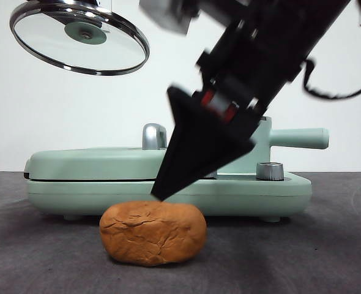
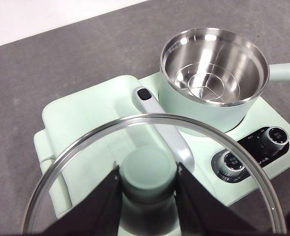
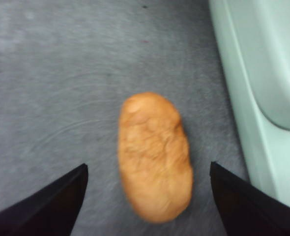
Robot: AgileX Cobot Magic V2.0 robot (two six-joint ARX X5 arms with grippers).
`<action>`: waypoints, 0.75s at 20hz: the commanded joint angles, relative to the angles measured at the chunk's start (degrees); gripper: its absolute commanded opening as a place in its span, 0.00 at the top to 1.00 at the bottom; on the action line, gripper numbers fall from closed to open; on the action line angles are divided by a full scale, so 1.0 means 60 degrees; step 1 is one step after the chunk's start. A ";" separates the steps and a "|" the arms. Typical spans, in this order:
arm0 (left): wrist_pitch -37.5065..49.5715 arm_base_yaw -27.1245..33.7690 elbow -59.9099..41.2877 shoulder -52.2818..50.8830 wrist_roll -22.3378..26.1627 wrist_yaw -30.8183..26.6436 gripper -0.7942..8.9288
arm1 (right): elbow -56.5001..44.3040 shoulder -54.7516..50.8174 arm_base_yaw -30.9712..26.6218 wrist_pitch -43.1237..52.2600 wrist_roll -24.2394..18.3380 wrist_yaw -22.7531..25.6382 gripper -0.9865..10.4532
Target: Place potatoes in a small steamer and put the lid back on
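Potato on table, below and between spread right jaws, left jaws pinching lid knob

potato before cooker, steamer on cooker

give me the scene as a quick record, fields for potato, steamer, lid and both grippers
potato: orange-brown cracked oval potato lying on the grey table, in front of the flat mint-green griddle
steamer: small mint-green pot with steel rim, open, no potato inside
lid: round clear glass lid, held up in the air
left gripper: shut on the lid's knob
right gripper: open, above the potato, not touching
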 commanded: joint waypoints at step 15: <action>0.0281 0.0004 0.0200 -0.0018 -0.0069 -0.0058 0.91 | 0.0109 0.1647 0.0033 0.0729 0.0189 -0.0281 0.58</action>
